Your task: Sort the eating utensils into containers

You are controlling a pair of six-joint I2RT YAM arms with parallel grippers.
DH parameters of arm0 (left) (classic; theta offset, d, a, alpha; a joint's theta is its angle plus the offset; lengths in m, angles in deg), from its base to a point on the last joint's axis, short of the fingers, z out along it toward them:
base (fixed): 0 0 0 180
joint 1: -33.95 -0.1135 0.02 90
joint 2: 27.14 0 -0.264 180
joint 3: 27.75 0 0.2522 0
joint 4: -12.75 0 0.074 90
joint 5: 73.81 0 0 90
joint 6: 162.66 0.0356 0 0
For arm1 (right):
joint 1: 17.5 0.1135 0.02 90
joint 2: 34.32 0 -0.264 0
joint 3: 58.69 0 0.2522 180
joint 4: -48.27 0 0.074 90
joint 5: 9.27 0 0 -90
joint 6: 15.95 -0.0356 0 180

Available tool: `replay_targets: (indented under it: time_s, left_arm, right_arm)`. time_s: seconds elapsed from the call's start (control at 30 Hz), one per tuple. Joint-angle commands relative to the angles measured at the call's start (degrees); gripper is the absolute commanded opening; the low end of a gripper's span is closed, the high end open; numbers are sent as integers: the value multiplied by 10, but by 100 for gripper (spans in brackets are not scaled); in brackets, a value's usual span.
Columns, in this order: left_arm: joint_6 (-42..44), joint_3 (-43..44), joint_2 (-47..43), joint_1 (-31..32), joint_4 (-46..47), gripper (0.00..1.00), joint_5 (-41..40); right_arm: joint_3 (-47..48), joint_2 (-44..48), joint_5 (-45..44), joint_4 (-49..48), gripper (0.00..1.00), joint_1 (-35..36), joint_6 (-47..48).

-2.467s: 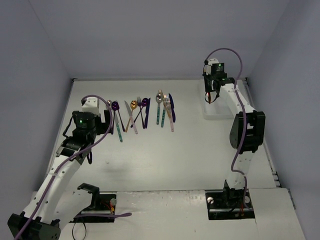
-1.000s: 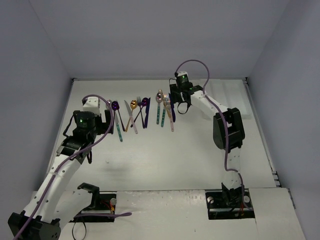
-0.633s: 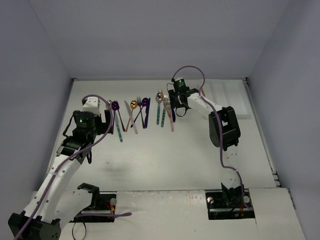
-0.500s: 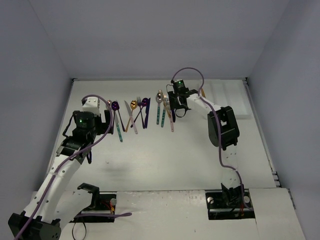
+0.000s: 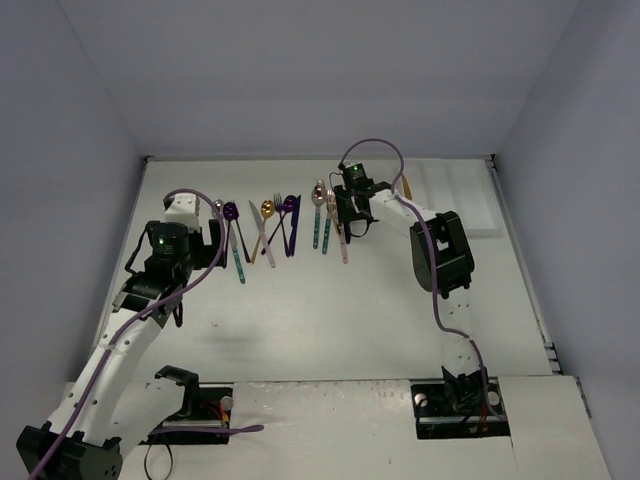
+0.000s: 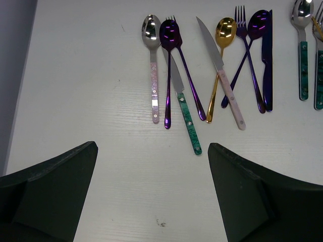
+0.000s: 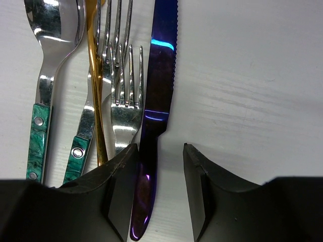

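Several utensils (image 5: 280, 225) lie in a row at the back of the table. My right gripper (image 5: 350, 214) is down at the row's right end. In the right wrist view it (image 7: 159, 151) is open, its jaws either side of the handle of a dark blue knife (image 7: 159, 75); the left finger touches the handle. Silver forks (image 7: 123, 91), a gold utensil (image 7: 93, 75) and a teal-handled spoon (image 7: 50, 50) lie just left of the knife. My left gripper (image 5: 205, 243) (image 6: 151, 166) is open and empty, near the row's left end. The white tray (image 5: 460, 205) sits back right.
A gold utensil (image 5: 405, 186) lies at the tray's left side. In the left wrist view a pink-handled spoon (image 6: 151, 30), a green-handled knife (image 6: 184, 116), a gold spoon (image 6: 225, 30) and purple pieces (image 6: 260, 22) lie ahead. Grey walls close in the back and sides.
My right arm has swung left from over the tray to the right end of the utensil row and come down over the dark blue knife. The left arm has not moved.
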Motion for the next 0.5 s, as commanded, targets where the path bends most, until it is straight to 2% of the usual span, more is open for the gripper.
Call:
replay_targets:
  time_s: [0.0, 0.2, 0.33, 0.47]
  left_arm:
    - [-7, 6, 0, -3, 28, 90, 2]
    - [-8, 6, 2, -3, 28, 90, 4]
    - [-8, 6, 3, -3, 28, 90, 4]
    - [-8, 6, 3, -3, 28, 90, 5]
  right_arm:
    - [9, -2, 0, -3, 38, 8, -5]
    - [-3, -1, -1, -4, 35, 17, -12]
    - [-24, 3, -16, -6, 25, 17, -17]
    - [-71, 20, -25, -7, 12, 16, -17]
